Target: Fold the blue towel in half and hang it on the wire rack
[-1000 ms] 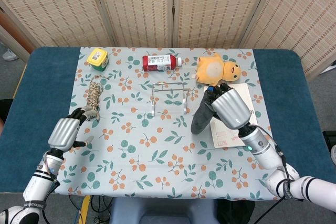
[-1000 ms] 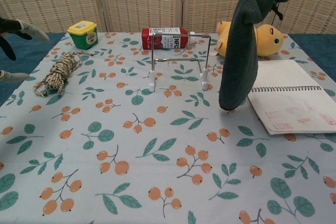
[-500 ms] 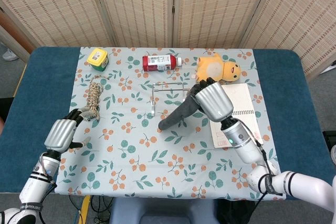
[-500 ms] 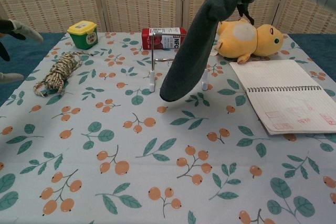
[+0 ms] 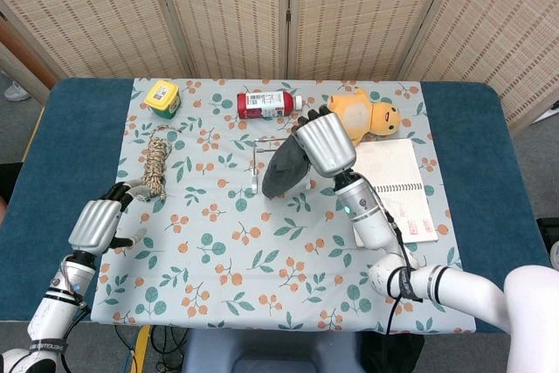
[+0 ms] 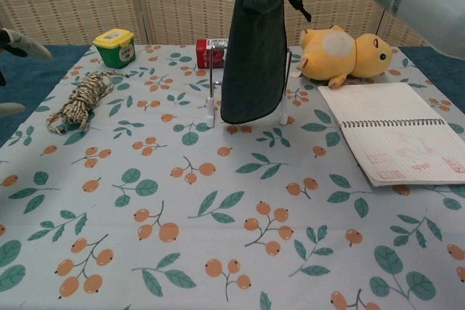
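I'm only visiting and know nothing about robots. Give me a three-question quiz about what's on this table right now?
1. True or false: the blue towel already hangs on the wire rack with no hand touching it.
2. Which hand holds the towel? A) left hand B) right hand C) neither
3. Fill in: the open spiral notebook lies just in front of the yellow ______.

Key
1. False: the towel dangles from a raised hand, in front of the rack.
2. B; the left hand hovers over the table's left edge, holding nothing.
3. plush toy
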